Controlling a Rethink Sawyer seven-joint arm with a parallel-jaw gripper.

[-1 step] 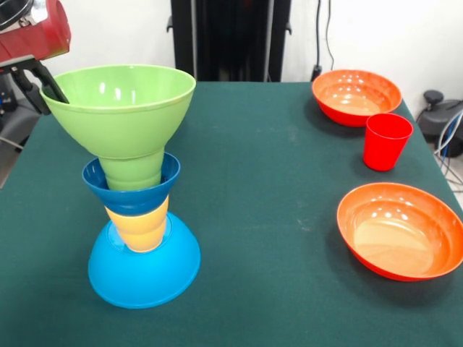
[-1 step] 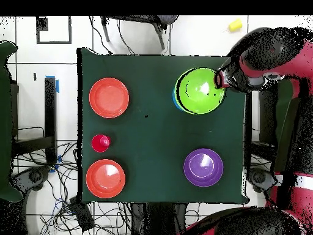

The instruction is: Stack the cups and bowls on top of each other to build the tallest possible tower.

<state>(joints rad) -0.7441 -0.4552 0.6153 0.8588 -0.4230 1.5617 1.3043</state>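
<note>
The tool (image 1: 52, 90) sits at the rim of the green bowl (image 1: 123, 101), with a dark finger (image 1: 49, 81) lying against the rim's outer edge; it pinches the rim. The red arm (image 2: 263, 64) reaches in from the counter's (image 1: 260, 217) edge to that rim.

Nearest the tool, the green bowl sits upright as the top of the tower (image 1: 137, 202). Directly beneath it is a green cup (image 1: 132, 172), upright, its narrower base nested in a small dark blue bowl (image 1: 130, 191). Under that bowl a yellow cup (image 1: 139, 225) shows, standing on the inverted light blue bowl (image 1: 143, 271) that rests rim-down on the counter as the base. From overhead only the green bowl and a sliver of blue beside it show.

Farther from the tool, on the same side of the counter, a purple bowl (image 2: 203, 167) stands upright alone.

Farthest from the tool, across the counter, two orange bowls (image 1: 401, 230) (image 1: 356, 96) sit upright and well apart. A red cup (image 1: 386, 141) stands upright between them, closer to the second one, touching neither.
</note>
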